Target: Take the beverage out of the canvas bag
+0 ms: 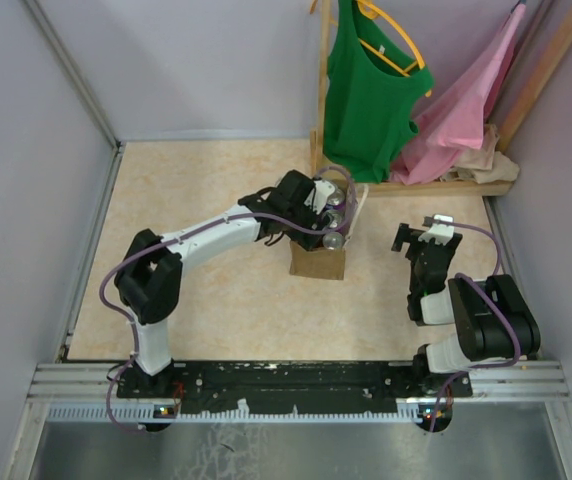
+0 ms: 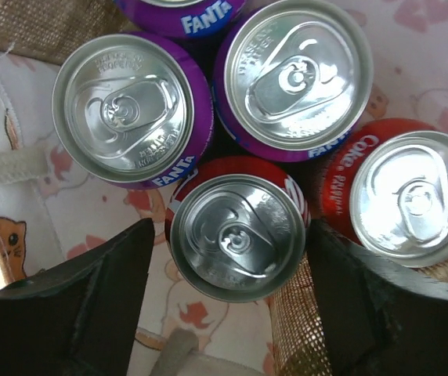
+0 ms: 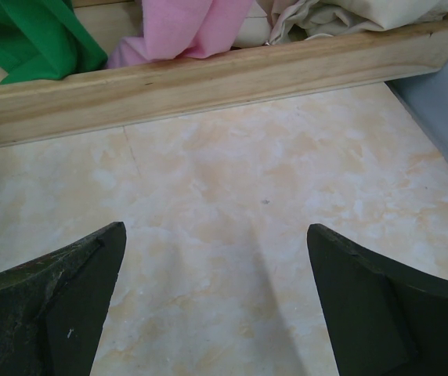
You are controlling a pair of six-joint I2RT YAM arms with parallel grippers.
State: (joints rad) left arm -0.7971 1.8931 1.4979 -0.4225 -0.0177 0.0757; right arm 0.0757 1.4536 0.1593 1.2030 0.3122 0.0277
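The canvas bag (image 1: 318, 262) is standing mid-table (image 1: 196, 200), just before the wooden rack base (image 1: 436, 187) at the far edge, below a green shirt (image 1: 366, 90). Inside it, purple Fanta cans (image 2: 126, 110) and a second Coke can (image 2: 408, 196) are crowding the red can (image 2: 238, 249). The left gripper (image 2: 231, 233) is straddling that can, its jaws parted and a sliver showing on one side. The right gripper (image 3: 216, 243) is gaping wide over the table near its right edge.

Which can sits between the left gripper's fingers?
The red can at bottom centre; the Coke-labelled can sits to its right, purple Fanta cans above.
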